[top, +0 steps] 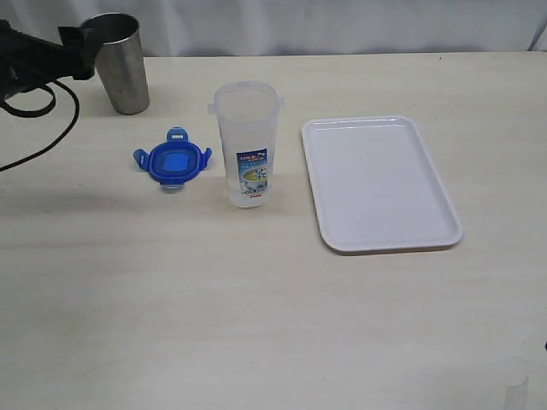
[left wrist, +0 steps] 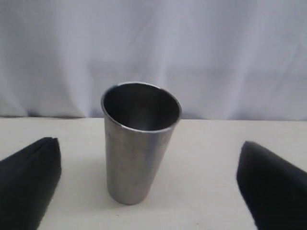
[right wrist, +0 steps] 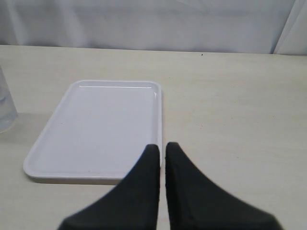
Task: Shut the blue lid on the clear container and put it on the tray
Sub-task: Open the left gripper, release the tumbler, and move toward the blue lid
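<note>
The left arm (top: 38, 51) extends in from the far left edge; the left gripper (left wrist: 147, 143) has its black fingers (left wrist: 29, 182) spread wide apart. The right gripper (right wrist: 162, 146) tilts downward, its two fingers pressed together, holding nothing

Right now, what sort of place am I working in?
Likely a lab test bench: bare pale table, plain white curtain behind, a few staged items like the tray and steel cup.

The worktop (top: 256, 325) carries one steel cup (left wrist: 139, 143) just ahead of the left claw (left wrist: 147, 146), one blue lid (top: 173, 160), one clear container (top: 247, 145) and one white tray (right wrist: 96, 124) ahead of the right claw (right wrist: 162, 146).
</note>
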